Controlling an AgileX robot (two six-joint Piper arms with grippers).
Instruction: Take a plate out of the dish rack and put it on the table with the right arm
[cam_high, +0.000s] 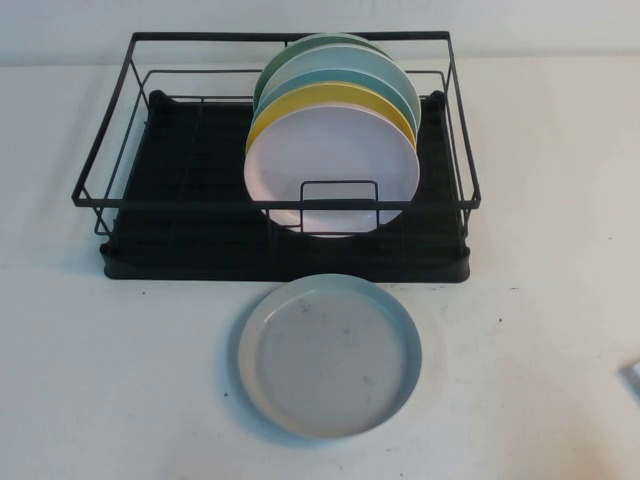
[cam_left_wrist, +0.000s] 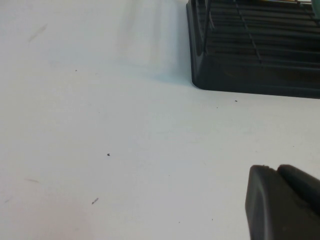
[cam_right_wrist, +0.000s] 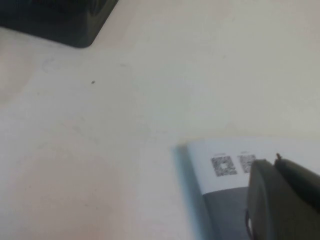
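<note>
Table (cam_high: 110, 380): plain white matte top with tiny dark specks; the far edge meets a pale wall. Broad bare stretches lie toward the left and right edges and along the near edge on either side of the plate.

Dish rack (cam_high: 150, 215): rectangular black wire frame on a black plastic drip tray, set toward the far edge, roughly centred. Its left half holds nothing; its right half holds a row of plates standing on edge.

Contents of the dish rack, front to back: pale pink plate (cam_high: 330, 165) behind a small wire loop, yellow plate (cam_high: 300, 100), two light-blue plates (cam_high: 395, 80), green plate (cam_high: 275, 65). They overlap closely.

Plate (cam_high: 330, 355): round, pale grey-blue, raised rim, faint dark specks on its face. It lies flat on the table, face up, just in front of the dish rack's tray and clear of it, nearer the near edge.

Left end effector (cam_left_wrist: 282, 202): seen only in the left wrist view as a black piece low over bare table, with a corner of the dish rack's tray beyond it; clenched, holding nothing.

Right end effector (cam_right_wrist: 282, 200): seen only in the right wrist view as a black piece above a white card (cam_right_wrist: 230, 162) printed with two square codes; likewise clenched, holding nothing. It touches nothing visible.
</note>
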